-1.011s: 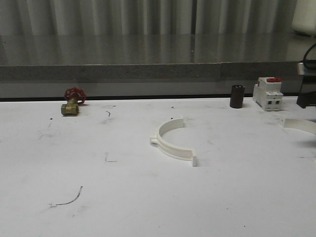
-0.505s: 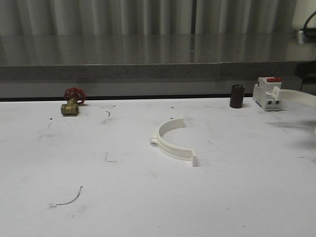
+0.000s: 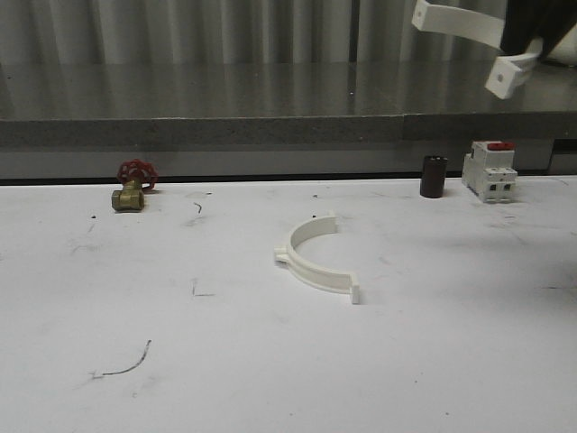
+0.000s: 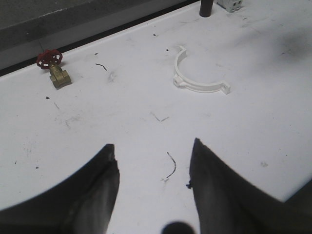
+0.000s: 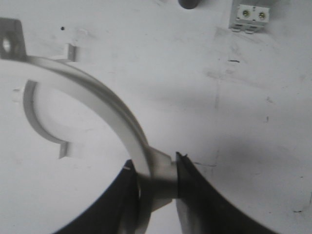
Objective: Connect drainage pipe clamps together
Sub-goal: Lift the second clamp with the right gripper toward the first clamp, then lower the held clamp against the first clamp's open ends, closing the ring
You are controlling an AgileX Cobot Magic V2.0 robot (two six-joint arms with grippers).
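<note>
The right gripper has its fingers closed on one clamp half, held high in the upper right of the front view. The other clamp half lies mid-frame on the white bench; the left gripper hangs with fingers spread, holding nothing

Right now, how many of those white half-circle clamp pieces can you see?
2. One clamp half lies flat on the white table, near the middle. The other clamp half is up in the air, pinched in the right hand, high on the right.
</note>
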